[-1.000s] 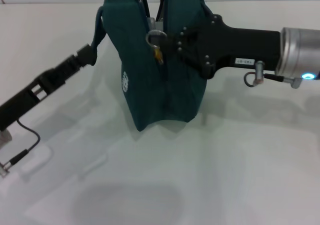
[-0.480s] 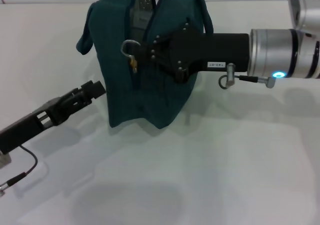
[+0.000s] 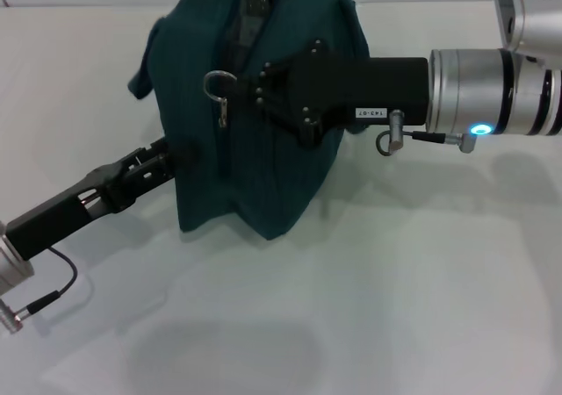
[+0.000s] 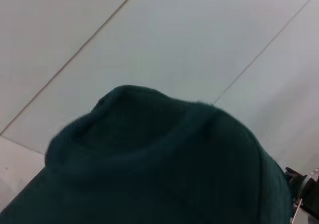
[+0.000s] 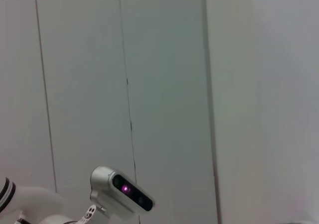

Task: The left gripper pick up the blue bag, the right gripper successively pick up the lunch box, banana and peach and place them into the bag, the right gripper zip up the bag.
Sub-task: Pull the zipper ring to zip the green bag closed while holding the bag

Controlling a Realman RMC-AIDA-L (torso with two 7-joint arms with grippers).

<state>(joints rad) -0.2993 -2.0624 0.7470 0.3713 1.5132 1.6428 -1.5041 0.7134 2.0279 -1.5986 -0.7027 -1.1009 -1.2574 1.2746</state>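
The blue bag [image 3: 263, 132] stands upright on the white table [image 3: 395, 290], toward the far side and a little left of middle. Its ring zipper pull [image 3: 219, 85] hangs on the near face by the zip line, and one padded handle [image 3: 145, 66] droops off the bag's left shoulder.

The right gripper [image 3: 250, 88] reaches in from the right at the height of the bag's upper half. Its black body lies across the fabric with the tips just beside the ring pull. From here I cannot tell whether the closed fingers are pinched on anything.

The left gripper [image 3: 167, 154] comes up from the lower left, its tip touching the bag's left side low down. Its fingers are hidden too, though the left wrist view is mostly dark teal cloth.
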